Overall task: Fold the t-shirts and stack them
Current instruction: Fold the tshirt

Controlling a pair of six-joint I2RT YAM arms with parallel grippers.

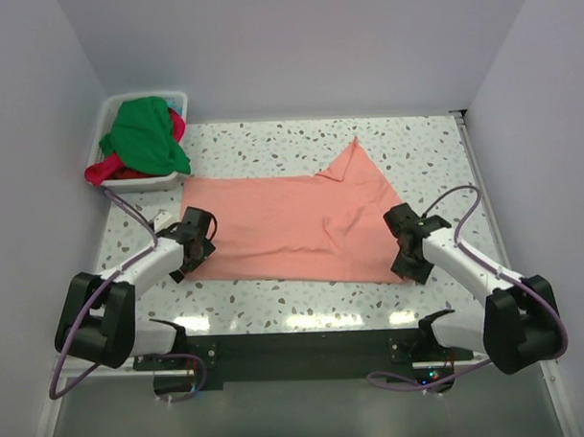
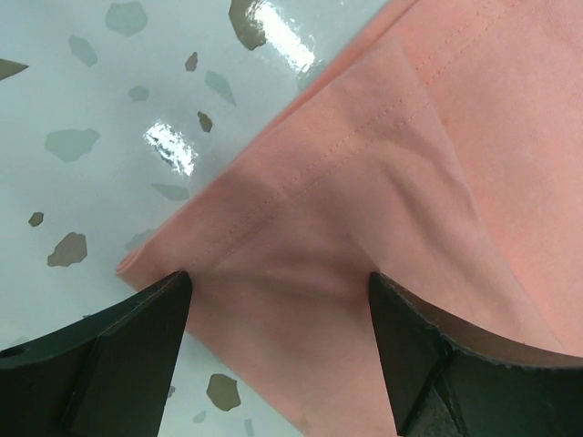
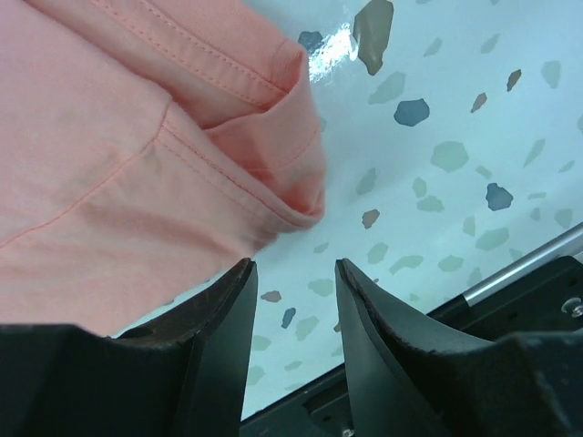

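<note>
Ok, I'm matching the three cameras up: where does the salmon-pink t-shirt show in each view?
Top external: the salmon-pink t-shirt lies spread mid-table, between the left claw and the right claw.
Left wrist: it fills the right and bottom, with its hemmed corner reaching the lower left.
Right wrist: it fills the upper left, with a folded hem edge near centre.
Shared landmark: the speckled tabletop, visible in all three.

No text, label, brand mark, number or sign can be read in any view. None is made out on the salmon-pink t-shirt, on the speckled tabletop, or on the white tub at the far left.
</note>
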